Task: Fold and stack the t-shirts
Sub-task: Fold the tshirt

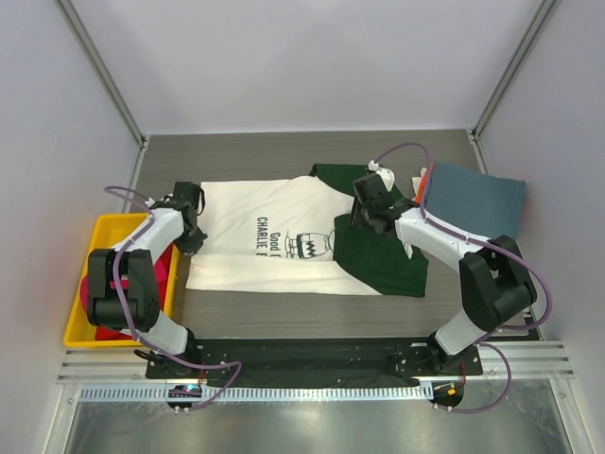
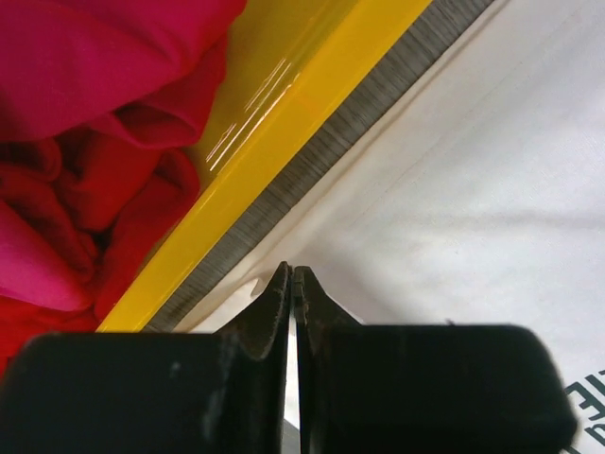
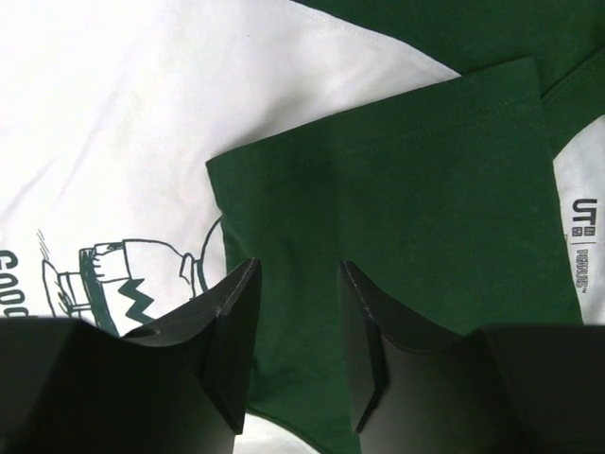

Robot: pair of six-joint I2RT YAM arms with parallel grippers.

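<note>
right pincer [image 3: 298, 270] gapes above green sleeve [image 3: 406, 189] of t-shirt [image 3: 142, 113].

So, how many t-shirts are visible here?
4: cream-white shirt spread mid-table; slate-blue shirt folded at right; orange shirt showing at its edge; red shirt in yellow bin, perhaps hiding more.

A yellow plastic bin [image 1: 112, 227] sits at the left edge of the dark grey wood-grain table [image 1: 246, 156]. White walls [image 1: 312, 57] enclose 3 sides; a slotted metal rail [image 1: 312, 392] runs along the near edge.
</note>
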